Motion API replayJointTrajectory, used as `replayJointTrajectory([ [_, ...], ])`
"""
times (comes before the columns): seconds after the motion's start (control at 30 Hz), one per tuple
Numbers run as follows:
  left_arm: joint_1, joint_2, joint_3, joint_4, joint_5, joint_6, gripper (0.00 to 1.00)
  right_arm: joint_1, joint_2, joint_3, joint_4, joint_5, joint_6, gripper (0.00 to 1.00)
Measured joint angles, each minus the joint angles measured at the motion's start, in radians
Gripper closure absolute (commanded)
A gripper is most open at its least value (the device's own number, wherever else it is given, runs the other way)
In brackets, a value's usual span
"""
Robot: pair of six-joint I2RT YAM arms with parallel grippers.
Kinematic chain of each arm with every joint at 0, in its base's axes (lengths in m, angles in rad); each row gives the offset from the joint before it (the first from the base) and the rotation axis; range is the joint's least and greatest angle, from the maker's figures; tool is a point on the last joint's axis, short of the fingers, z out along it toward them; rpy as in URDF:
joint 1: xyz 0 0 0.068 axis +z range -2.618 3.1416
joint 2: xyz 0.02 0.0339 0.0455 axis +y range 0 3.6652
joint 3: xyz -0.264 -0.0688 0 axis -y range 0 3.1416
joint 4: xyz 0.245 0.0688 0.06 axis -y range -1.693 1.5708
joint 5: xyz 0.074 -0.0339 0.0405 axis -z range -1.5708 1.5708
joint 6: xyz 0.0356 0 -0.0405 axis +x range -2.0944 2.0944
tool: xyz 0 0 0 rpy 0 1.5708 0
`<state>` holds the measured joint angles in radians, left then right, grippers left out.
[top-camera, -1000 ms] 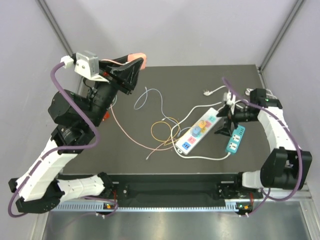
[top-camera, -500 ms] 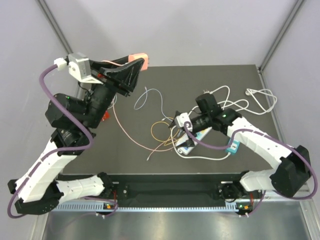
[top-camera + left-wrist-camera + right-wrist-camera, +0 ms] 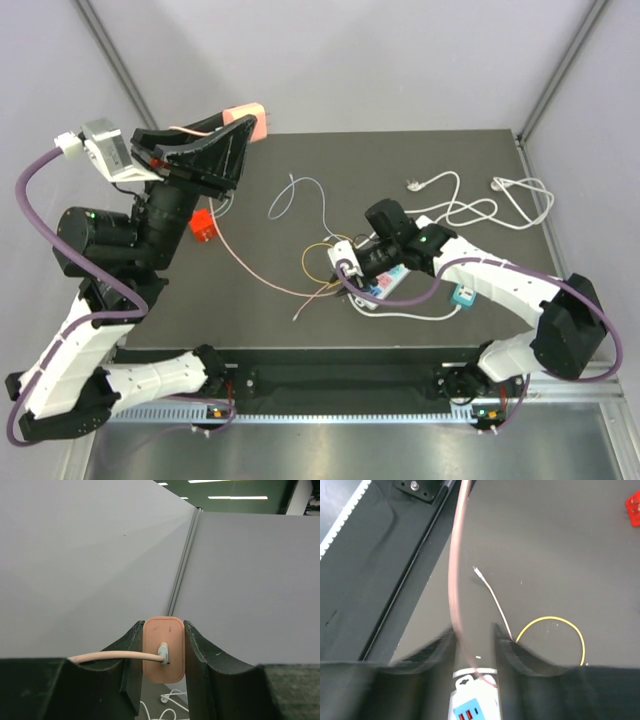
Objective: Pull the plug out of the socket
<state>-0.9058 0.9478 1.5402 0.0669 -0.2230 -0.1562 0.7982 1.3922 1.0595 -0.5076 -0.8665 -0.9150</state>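
Left jaws clamp the pink plug (image 3: 163, 650), its cable (image 3: 110, 654) trailing.

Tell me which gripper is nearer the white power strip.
Right. The right gripper hangs over the near-left end of the power strip, a pink cable between its jaws. The left gripper is raised far off above the table's back-left corner, clamped on a pink charger.

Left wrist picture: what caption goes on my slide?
Left gripper holds a peach plug, its cable trailing left.
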Motion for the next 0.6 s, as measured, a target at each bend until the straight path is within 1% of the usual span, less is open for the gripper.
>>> replayJointTrajectory([
  [0.07, 0.0, -0.005, -0.007, 0.003, -0.002, 0.0, 1.0, 0.0, 0.0, 0.0, -0.004, 0.01, -0.003, 0.87],
  [0.1, 0.0, -0.009, -0.012, 0.006, -0.002, 0.0, 1.0, 0.0, 0.0, 0.0, -0.011, 0.012, -0.007, 1.0],
  [0.17, 0.0, -0.013, -0.02, 0.007, -0.002, 0.0, 1.0, 0.0, -0.002, 0.008, -0.052, 0.021, -0.021, 1.0],
  [0.23, 0.0, -0.017, -0.026, 0.006, -0.002, 0.0, 1.0, 0.0, 0.0, 0.054, -0.143, 0.043, -0.034, 1.0],
  [0.3, 0.0, -0.021, -0.038, 0.005, -0.001, 0.0, 1.0, -0.006, 0.001, 0.155, -0.239, 0.057, -0.044, 1.0],
  [0.37, 0.0, -0.031, -0.062, 0.005, 0.001, 0.001, 1.0, -0.031, 0.006, 0.314, -0.348, 0.04, -0.054, 1.0],
  [0.5, 0.0, -0.059, -0.136, 0.0, 0.006, 0.002, 1.0, -0.118, 0.006, 0.597, -0.492, -0.058, -0.071, 1.0],
  [0.6, 0.0, -0.068, -0.185, -0.003, 0.008, 0.003, 1.0, -0.154, 0.002, 0.707, -0.546, -0.134, -0.051, 1.0],
])
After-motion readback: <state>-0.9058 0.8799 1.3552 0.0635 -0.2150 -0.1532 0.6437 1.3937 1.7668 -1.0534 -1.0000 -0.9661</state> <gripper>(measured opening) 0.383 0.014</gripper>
